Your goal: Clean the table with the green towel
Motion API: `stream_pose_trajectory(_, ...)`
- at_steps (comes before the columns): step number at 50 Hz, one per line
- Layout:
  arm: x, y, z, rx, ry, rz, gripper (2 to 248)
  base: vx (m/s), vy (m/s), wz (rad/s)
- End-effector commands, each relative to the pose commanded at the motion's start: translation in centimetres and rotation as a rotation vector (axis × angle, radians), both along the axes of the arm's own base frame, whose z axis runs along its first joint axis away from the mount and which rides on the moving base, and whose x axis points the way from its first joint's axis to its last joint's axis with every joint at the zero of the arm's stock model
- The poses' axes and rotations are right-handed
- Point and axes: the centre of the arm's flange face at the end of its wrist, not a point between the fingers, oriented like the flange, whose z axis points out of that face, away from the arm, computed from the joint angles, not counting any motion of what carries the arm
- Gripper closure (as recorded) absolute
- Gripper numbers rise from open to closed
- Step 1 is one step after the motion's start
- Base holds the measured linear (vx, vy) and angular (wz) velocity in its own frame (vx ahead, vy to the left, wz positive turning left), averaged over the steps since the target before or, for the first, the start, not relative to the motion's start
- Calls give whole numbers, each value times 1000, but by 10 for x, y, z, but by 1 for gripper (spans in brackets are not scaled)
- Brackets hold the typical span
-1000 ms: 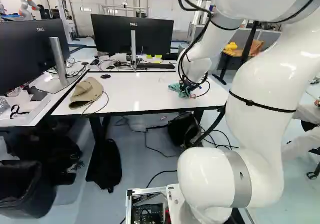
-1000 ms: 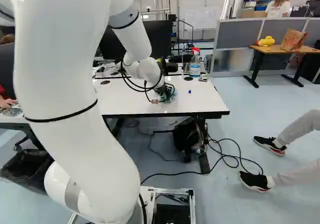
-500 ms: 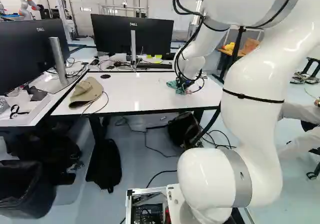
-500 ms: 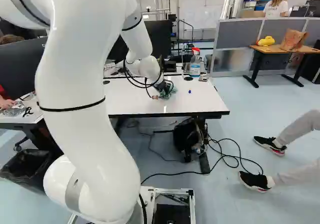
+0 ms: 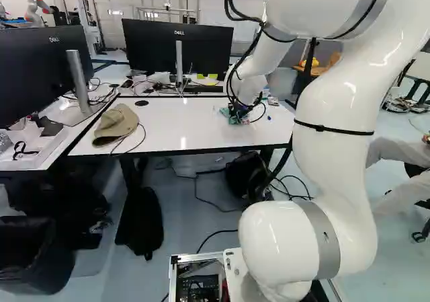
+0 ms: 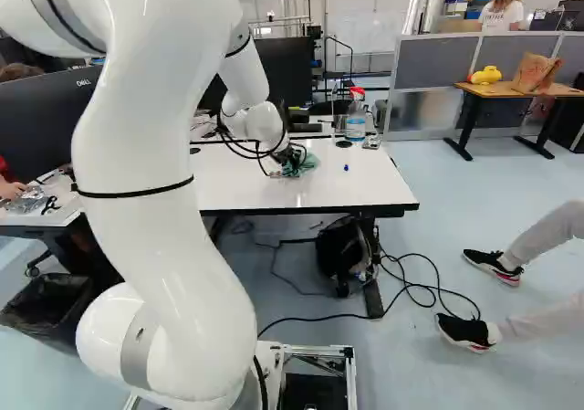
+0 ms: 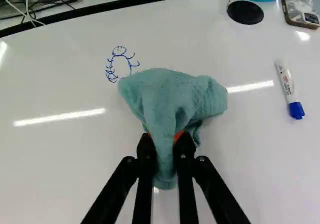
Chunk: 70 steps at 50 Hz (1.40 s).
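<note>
Fingers (image 6: 290, 157) of a white robotic arm (image 5: 329, 174) are clenched on a bunched green towel (image 7: 170, 97), gripped from both sides on a glossy white desk (image 5: 188, 128). With 12 o'clock straight ahead of the fingers (image 7: 145, 159), a blue-ink doodle of a smiling figure (image 7: 119, 64) sits at 11 o'clock, just beside the cloth, while a black disc (image 7: 245, 12) lies at 1 and a blue-capped marker (image 7: 289, 89) at 2. A tan cap (image 5: 115, 124) rests at the towel's 9 o'clock in the left base view.
</note>
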Motion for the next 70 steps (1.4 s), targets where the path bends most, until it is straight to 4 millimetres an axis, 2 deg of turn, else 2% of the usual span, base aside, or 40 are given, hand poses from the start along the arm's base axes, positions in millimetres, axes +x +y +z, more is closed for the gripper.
stream_pose_trajectory(16,-20,23,1,0,10,41,200,0,0,0)
stream_pose_trajectory(34,-50,38,2,1,23,70,200,0,0,0)
stream_pose_trajectory(52,-85,36,2,1,33,65,200,0,0,0)
stream_pose_trajectory(70,-104,12,2,2,37,10,200,0,0,0)
